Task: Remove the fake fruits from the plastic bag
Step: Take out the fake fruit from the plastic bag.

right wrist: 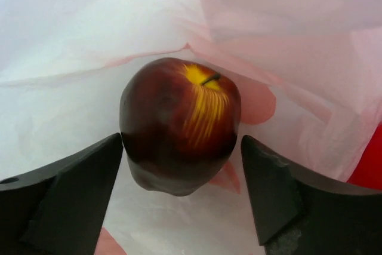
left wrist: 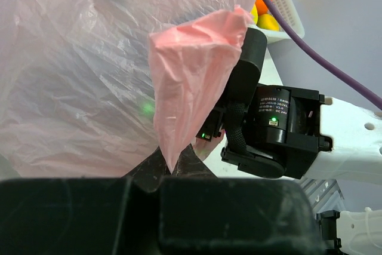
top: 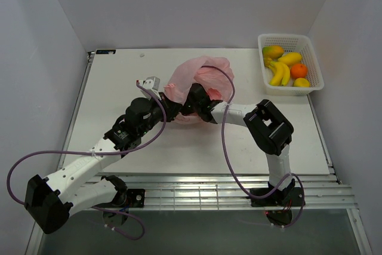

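The pink plastic bag lies mid-table, crumpled. My left gripper is at its near left edge and, in the left wrist view, is shut on a pinched flap of the bag, holding it up. My right gripper reaches into the bag's mouth. In the right wrist view it is open, with its fingers on either side of a dark red apple that lies on the bag's inner floor. The tips are right at the apple's sides. Several fake fruits lie in the white basket.
The white lattice basket stands at the far right, holding a mango, a banana, an orange and a lemon. The right arm's wrist is close beside my left gripper. Grey walls enclose the table.
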Motion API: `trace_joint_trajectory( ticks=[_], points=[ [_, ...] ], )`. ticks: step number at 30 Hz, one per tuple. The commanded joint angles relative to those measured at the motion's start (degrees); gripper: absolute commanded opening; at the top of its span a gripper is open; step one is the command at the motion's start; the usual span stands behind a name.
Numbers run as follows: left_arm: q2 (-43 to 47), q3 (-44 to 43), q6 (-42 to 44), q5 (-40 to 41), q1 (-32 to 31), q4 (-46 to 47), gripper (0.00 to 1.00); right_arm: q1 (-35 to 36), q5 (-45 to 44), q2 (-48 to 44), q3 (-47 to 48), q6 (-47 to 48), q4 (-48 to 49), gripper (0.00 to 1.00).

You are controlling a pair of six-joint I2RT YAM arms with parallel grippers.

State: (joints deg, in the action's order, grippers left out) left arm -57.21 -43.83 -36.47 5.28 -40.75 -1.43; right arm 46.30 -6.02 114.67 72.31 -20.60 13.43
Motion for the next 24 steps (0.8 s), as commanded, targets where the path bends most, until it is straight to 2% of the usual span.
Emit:
trace_joint_trajectory(
  ticks=[1,2,3,6,9,14,20,24],
  points=[
    [0.61,0.24,-0.18,-0.88,-0.29,-0.41,0.00,0.28,-2.68,-0.58,-0.24,-1.46,4.04,0.74],
    [0.61,0.33,-0.18,-0.88,-0.29,-0.50,0.00,0.28,-2.42,-0.94,-0.77,-1.29,4.58,0.65],
    [0.70,0.33,-0.10,-0.71,-0.29,-0.50,0.00,0.28,-2.24,-1.46,-1.47,-0.94,4.67,0.50],
    [0.78,0.33,-0.27,0.26,-0.29,-0.76,0.00,0.28,-1.02,-4.01,-2.52,-0.06,4.67,0.33],
    [0.70,0.24,-0.62,1.75,-0.29,-0.94,0.00,0.28,2.05,-8.31,-3.58,1.79,3.98,0.25],
    [1.05,0.15,-1.94,5.87,-0.29,-1.64,0.00,0.28,4.97,-19.56,-5.69,6.44,-2.34,0.19],
    [1.84,-0.29,-4.31,7.73,-0.29,-1.12,0.00,0.28,-2.76,-34.94,-11.48,9.96,-9.55,0.19],
    [1.75,-0.29,-4.40,8.43,-0.29,-0.33,0.00,0.19,-2.86,-43.20,-11.67,13.73,-13.34,0.18]
  ],
)
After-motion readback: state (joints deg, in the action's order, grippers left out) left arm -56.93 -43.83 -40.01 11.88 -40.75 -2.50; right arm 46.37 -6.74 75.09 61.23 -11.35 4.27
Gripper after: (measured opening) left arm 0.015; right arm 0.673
